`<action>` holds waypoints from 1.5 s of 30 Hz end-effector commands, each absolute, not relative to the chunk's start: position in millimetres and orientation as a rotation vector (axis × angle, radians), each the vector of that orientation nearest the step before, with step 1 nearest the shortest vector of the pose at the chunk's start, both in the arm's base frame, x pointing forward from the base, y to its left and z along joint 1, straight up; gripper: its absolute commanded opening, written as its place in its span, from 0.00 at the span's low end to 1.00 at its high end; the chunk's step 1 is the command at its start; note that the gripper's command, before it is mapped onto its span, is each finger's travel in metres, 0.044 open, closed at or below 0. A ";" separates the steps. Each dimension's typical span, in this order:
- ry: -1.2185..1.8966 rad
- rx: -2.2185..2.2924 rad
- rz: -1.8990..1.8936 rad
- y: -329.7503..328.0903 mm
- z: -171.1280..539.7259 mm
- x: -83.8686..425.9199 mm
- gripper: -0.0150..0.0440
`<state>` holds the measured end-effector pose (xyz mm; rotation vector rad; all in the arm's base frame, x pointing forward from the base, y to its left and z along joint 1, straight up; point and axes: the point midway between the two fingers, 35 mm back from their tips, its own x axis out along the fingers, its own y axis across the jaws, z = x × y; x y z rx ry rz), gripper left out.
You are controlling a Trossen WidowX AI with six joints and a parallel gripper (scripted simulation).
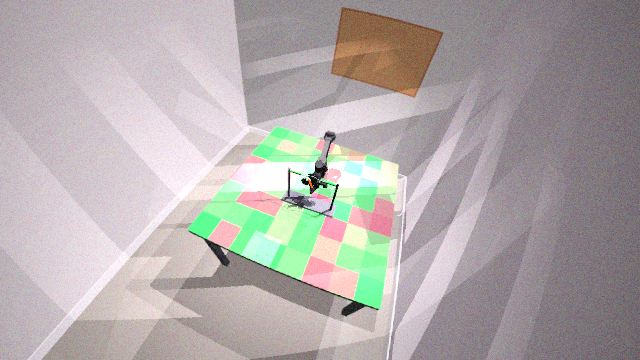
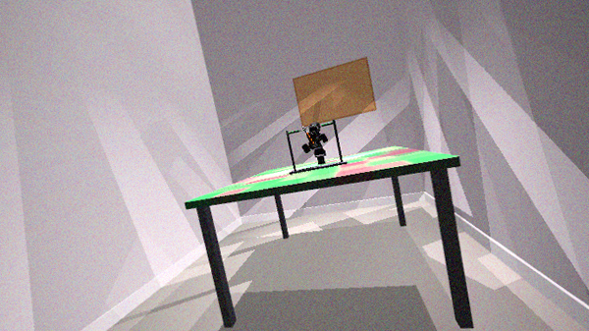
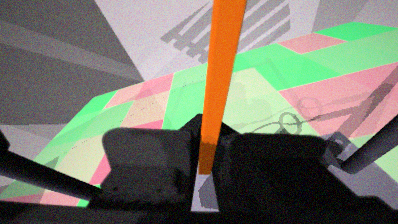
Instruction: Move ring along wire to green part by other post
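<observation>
My gripper [image 3: 203, 118] [image 1: 312, 184] [image 2: 313, 135] is shut on the orange handle [image 3: 220, 75] [image 1: 311, 186], which runs straight up out of the wrist view, so the ring is hidden there. In the top view the handle sits about midway along the wire span between the left post [image 1: 289, 181] and the right post [image 1: 336, 198]. A green wire part [image 1: 296, 172] shows by the left post. In the exterior view the gripper hangs just under the wire between the posts [image 2: 289, 151] [image 2: 338, 142]. The ring is too small to make out in the top and exterior views.
The wire frame stands on a dark base plate [image 1: 327, 210] on a table [image 1: 280, 250] [image 2: 373, 170] with a green and pink checked top. The arm's base [image 1: 329, 136] is behind the frame. An orange panel [image 1: 385, 50] [image 2: 333, 90] hangs on the back wall.
</observation>
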<state>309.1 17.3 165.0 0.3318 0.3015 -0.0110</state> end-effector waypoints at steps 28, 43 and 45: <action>0.401 0.280 0.022 37.9 182.4 296.5 0.00; 0.466 -0.109 0.054 3.6 180.9 287.0 0.00; 0.463 -0.158 0.053 -0.7 181.3 287.4 0.00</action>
